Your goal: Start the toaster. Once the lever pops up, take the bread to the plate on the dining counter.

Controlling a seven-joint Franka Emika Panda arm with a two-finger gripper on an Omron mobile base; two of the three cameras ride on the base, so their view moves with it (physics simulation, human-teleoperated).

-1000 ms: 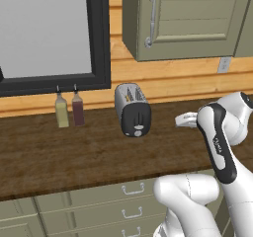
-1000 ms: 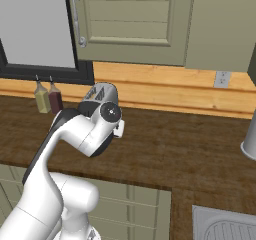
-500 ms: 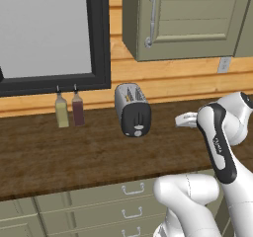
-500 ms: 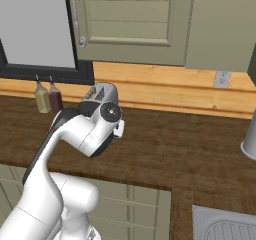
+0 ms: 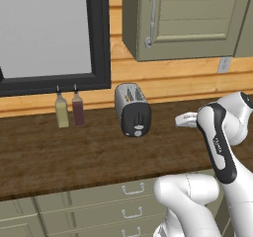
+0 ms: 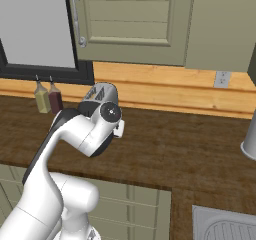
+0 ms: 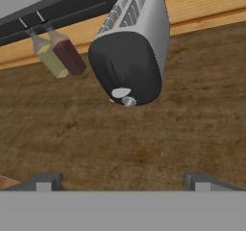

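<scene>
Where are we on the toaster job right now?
Nothing looks done yet. The gripper is open and empty, facing the toaster from short of its black face. Left: press the lever, wait for the pop, then carry the bread to the plate.

toaster (image 5: pixel 132 109) on worktop (image 5: pixel 74 152) | bottles (image 5: pixel 69 108) left of it | window (image 5: pixel 47 31) behind

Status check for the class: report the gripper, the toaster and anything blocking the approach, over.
Gripper open, empty, off the toaster. Toaster upright on the worktop, black face toward the arm. Two bottles beside it, clear of the path.
</scene>
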